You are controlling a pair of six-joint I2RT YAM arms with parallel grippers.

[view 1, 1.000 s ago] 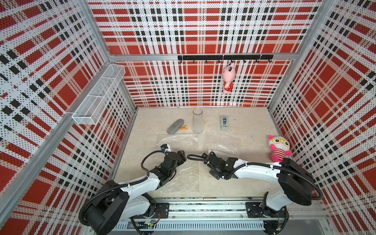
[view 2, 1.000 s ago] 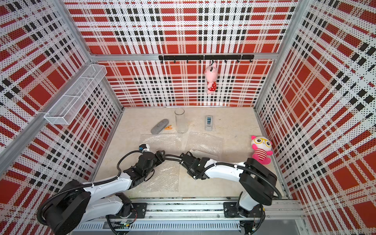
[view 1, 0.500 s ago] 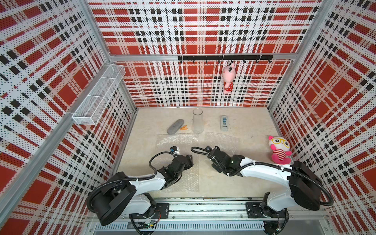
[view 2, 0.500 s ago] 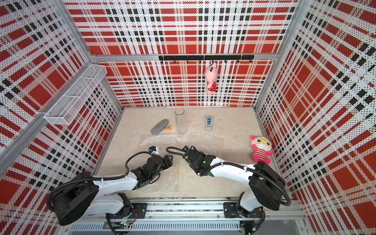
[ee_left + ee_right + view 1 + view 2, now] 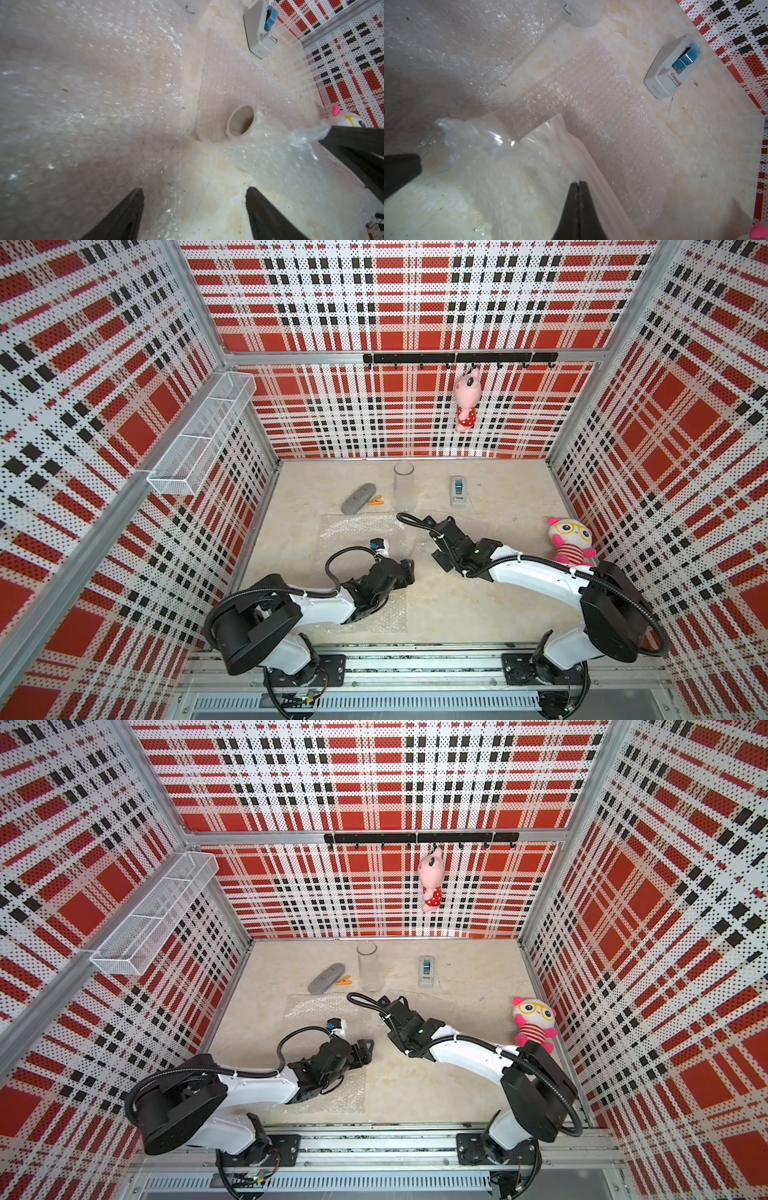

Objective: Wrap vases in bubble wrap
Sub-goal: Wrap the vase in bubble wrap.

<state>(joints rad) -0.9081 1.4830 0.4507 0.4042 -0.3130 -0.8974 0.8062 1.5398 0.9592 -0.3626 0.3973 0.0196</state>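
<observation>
Item: white ribbed ceramic vase [image 5: 556, 135] lies on its side on a clear bubble-wrap sheet [image 5: 602, 99], with part of the sheet folded over its body. The right gripper [image 5: 579, 184] has its fingers pressed together directly over the covered body; whether it pinches any wrap cannot be told. The left gripper [image 5: 195, 189] has its fingers apart, with the vase mouth ahead of them and untouched. A clear glass cylinder vase [image 5: 404, 489] stands upright near the back wall.

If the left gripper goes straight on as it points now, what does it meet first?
Likely the white vase, lying in bubble wrap with its mouth toward the left gripper. Depth is unclear, so it may brush the table first.
</observation>
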